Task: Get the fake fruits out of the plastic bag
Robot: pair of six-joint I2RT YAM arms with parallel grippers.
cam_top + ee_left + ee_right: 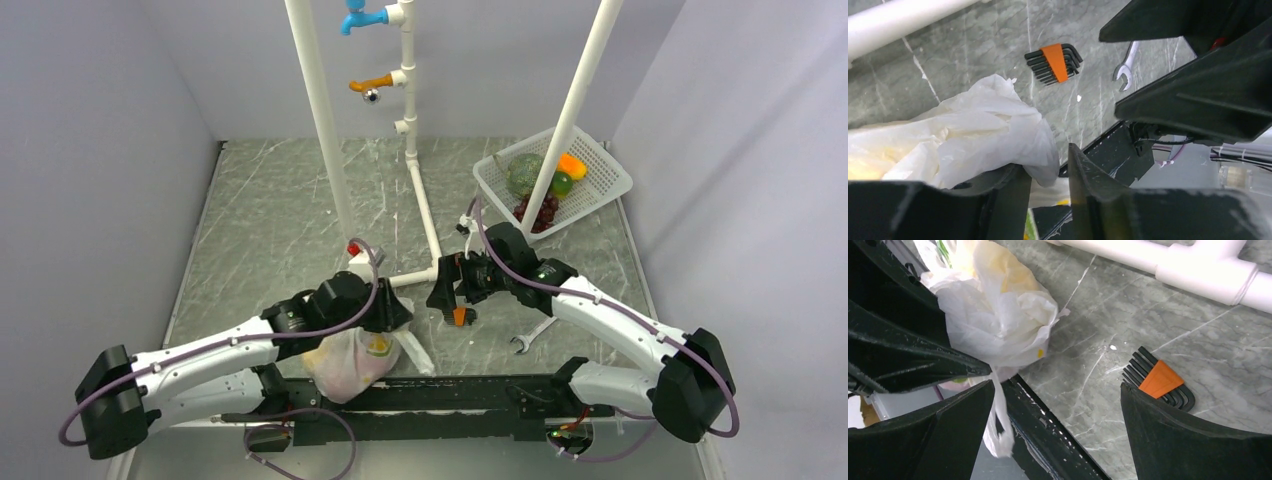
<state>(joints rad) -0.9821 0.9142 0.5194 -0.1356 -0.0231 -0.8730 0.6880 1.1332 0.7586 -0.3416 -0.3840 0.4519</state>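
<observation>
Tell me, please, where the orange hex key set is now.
In the top view the hex key set lies on the table near the middle, just under the right hand, between the plastic bag on its left and the wrench on its right.

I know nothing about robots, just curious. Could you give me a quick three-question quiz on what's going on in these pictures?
1. True or false: the right gripper grips a fruit.
2. What lies on the table near it? A banana; B orange-sleeved hex key set; C spoon.
3. Which gripper pinches the plastic bag?
Key: 1 false, its jaws stand open, empty; 2 B; 3 the left gripper.
</observation>
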